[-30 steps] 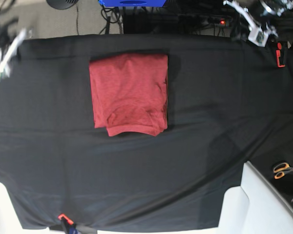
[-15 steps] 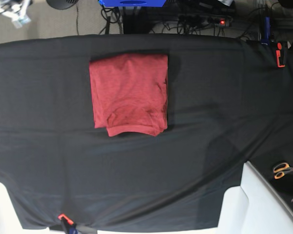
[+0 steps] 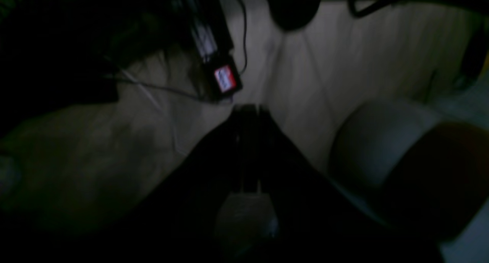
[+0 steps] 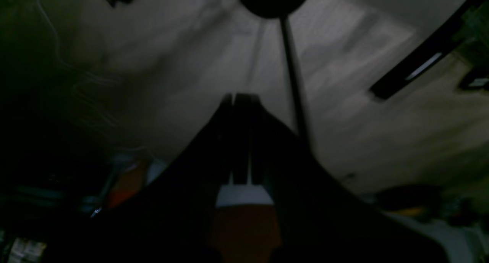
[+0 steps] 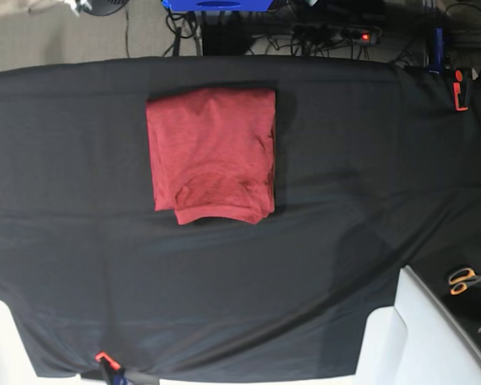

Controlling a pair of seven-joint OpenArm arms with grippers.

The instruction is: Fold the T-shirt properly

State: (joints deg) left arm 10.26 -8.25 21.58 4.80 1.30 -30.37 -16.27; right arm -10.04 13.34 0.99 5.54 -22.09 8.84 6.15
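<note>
The brick-red T-shirt (image 5: 212,154) lies folded into a compact rectangle on the black table cloth (image 5: 345,176), left of centre toward the far edge, its collar end at the near side. Both arms only just show at the top edge of the base view. My left gripper (image 3: 248,110) is shut and empty, pointing at the pale floor away from the table. In the right wrist view my right gripper (image 4: 238,99) is likewise shut with nothing in it, above floor. The shirt appears in neither wrist view.
Orange-handled scissors (image 5: 465,280) lie at the right edge beside a white panel (image 5: 433,337). A red clip (image 5: 460,90) sits at the far right corner, an orange clamp (image 5: 104,358) at the near edge. Cables and a power strip (image 5: 353,34) run behind the table.
Both arms have pulled back beyond the far edge and almost left the base view. The folded shirt has not moved.
</note>
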